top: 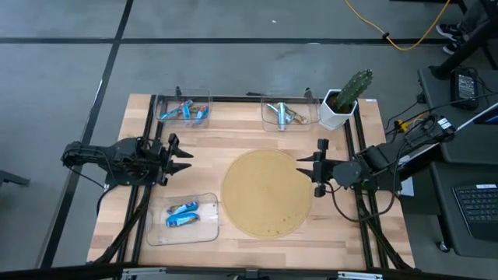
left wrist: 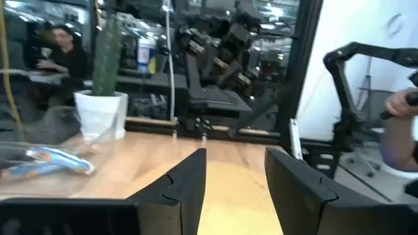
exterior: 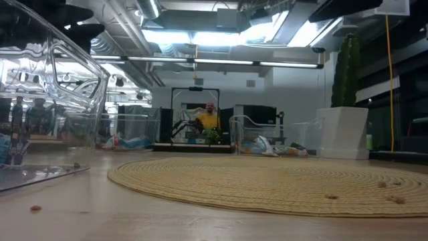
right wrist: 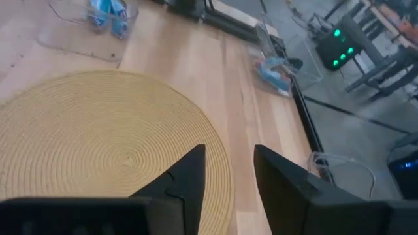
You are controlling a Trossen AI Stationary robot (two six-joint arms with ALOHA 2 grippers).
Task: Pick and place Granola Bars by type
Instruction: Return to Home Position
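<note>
The left gripper (top: pixel 187 159) hovers at the left edge of the desk (top: pixel 233 140) with its fingers spread apart and nothing between them; the right gripper (top: pixel 302 166) faces it from the right side, fingers likewise released and empty, tips over the rim of the round woven mat (top: pixel 267 192). The granola bars (top: pixel 184 214) all lie in clear trays: some blue ones in the near tray (top: pixel 198 233), others in the far left tray (top: pixel 208 101) and the far right tray (top: pixel 307 123). No bar shows on the mat, so the sorting looks finished and only the retreat to rest remains. The likely trouble is a low or wide swing: the left gripper sits between two light trays, and a nudge could shift one or spill bars. On the right, the cactus (top: pixel 354 87) in its white pot (top: pixel 334 115) stands near the arm and could be tipped
</note>
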